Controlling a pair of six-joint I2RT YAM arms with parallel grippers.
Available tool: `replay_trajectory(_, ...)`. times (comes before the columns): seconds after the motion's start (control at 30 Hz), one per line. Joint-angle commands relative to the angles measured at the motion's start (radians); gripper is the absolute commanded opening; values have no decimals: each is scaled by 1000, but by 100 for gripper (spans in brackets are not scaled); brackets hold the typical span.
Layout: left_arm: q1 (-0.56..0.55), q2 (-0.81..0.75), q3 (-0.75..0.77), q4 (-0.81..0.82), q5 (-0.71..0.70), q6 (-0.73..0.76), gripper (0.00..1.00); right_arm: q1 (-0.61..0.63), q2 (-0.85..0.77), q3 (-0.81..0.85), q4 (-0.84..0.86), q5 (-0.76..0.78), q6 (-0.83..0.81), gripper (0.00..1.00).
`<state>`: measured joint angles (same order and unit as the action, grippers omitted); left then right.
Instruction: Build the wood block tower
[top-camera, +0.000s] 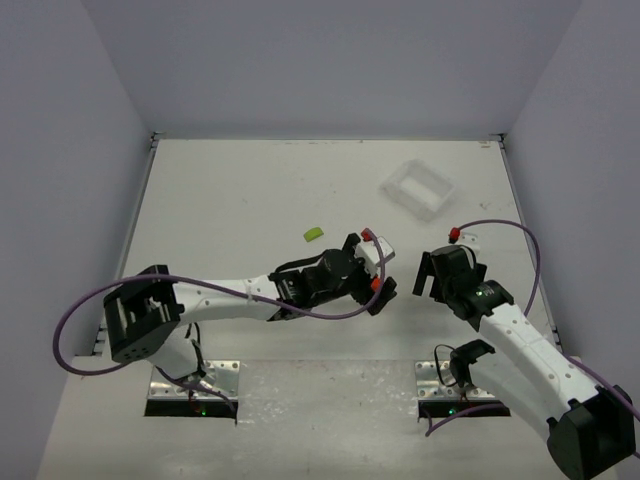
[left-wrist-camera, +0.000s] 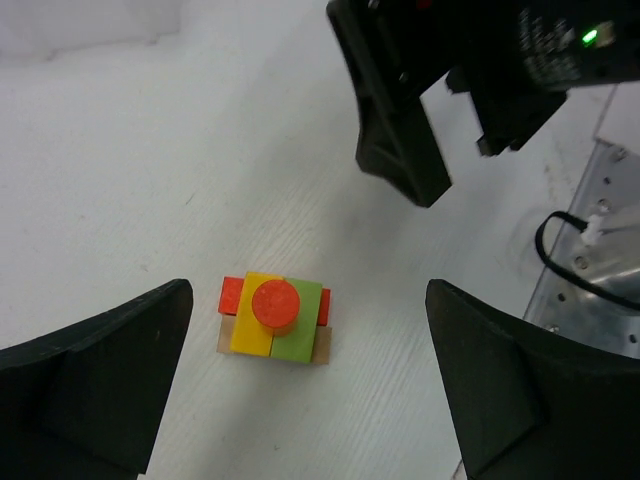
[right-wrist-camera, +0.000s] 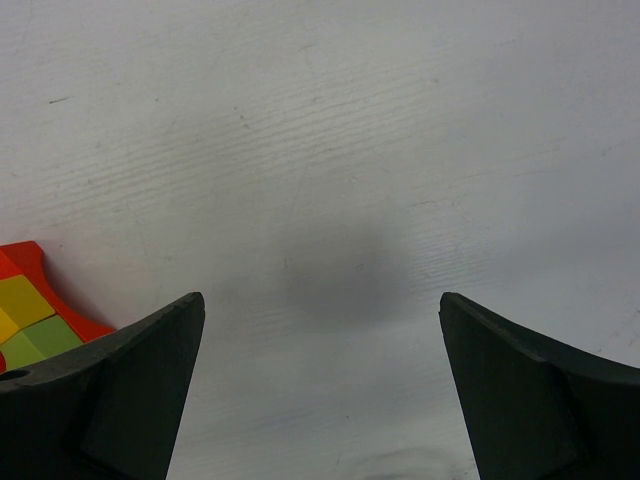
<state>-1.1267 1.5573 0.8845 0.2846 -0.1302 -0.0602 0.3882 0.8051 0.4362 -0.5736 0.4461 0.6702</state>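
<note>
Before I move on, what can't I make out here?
Top external: wood block tower hidden beneath the left gripper.
Right wrist: tower cut off by left edge and a finger.
Left wrist: tan base mostly covered by upper blocks.
Top external: green piece too small to identify.

The tower (left-wrist-camera: 275, 318) has a tan base, red blocks above it, one yellow and one green block side by side, and an orange-red round cap. The table (left-wrist-camera: 130, 170) and the tray (top-camera: 418, 188) are white. A loose piece (top-camera: 313, 234) is light green. The left fingers (left-wrist-camera: 100, 380) and right fingers (right-wrist-camera: 110, 390) are black. The arms (top-camera: 230, 295) are white with black joints. The cables (top-camera: 500, 221) are purple.
</note>
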Motion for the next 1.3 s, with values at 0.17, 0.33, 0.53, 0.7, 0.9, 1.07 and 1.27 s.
replay_trajectory(0.17,12,-233,37,-76,-45,7,100,-3,-23,12,38,-23,-18,99)
replay_trajectory(0.33,238,-262,31,-153,55,-33,100,-3,-33,8,38,-36,-19,99)
replay_trajectory(0.53,494,-133,82,-232,127,1,100,-4,-30,7,40,-60,-27,99)
replay_trajectory(0.7,638,39,157,-255,308,31,100,-3,-22,5,43,-76,-30,99)
replay_trajectory(0.9,707,279,306,-326,454,110,100,-3,-7,4,54,-103,-42,99)
replay_trajectory(1.07,713,382,393,-404,449,133,100,-3,2,3,55,-107,-46,99)
replay_trajectory(1.27,713,424,385,-384,463,146,88,-3,3,1,58,-109,-49,99)
